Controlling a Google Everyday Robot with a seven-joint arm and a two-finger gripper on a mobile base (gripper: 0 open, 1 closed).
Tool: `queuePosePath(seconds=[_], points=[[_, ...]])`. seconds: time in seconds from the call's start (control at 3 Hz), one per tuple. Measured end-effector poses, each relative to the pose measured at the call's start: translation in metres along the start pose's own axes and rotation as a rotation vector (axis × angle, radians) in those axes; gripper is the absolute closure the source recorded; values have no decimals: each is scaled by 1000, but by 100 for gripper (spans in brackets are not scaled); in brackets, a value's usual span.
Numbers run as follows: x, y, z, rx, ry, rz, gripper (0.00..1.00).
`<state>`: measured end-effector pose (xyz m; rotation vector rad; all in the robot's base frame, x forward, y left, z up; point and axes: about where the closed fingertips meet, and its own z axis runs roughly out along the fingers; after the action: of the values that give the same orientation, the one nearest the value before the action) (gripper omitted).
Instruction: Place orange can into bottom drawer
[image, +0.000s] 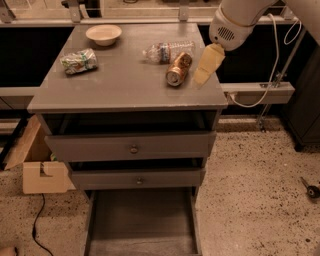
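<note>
The orange can (179, 69) lies on its side on the grey cabinet top (125, 85), right of centre, its silver end facing me. My gripper (206, 66) hangs over the top's right edge, just right of the can and apart from it, holding nothing. The bottom drawer (142, 220) is pulled out at the foot of the cabinet, and the part I can see holds nothing.
A clear plastic bottle (165, 50) lies just behind the can. A green-and-white snack bag (78, 61) and a white bowl (103, 34) sit on the left. Two upper drawers with knobs (133, 149) are slightly open. A cardboard box (42, 170) stands on the floor at left.
</note>
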<state>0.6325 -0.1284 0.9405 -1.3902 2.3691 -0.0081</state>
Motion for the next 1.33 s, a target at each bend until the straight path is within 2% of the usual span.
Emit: queuePosePath(seconds=[0.33,0.67,1.0,1.33], points=[[0,0,0,0,0,0,0],[-7,-7,4,7,-22,75,0],[-23,-33,18,7,-95,291,0],[-40,-51,33,-10,-120,489,0]])
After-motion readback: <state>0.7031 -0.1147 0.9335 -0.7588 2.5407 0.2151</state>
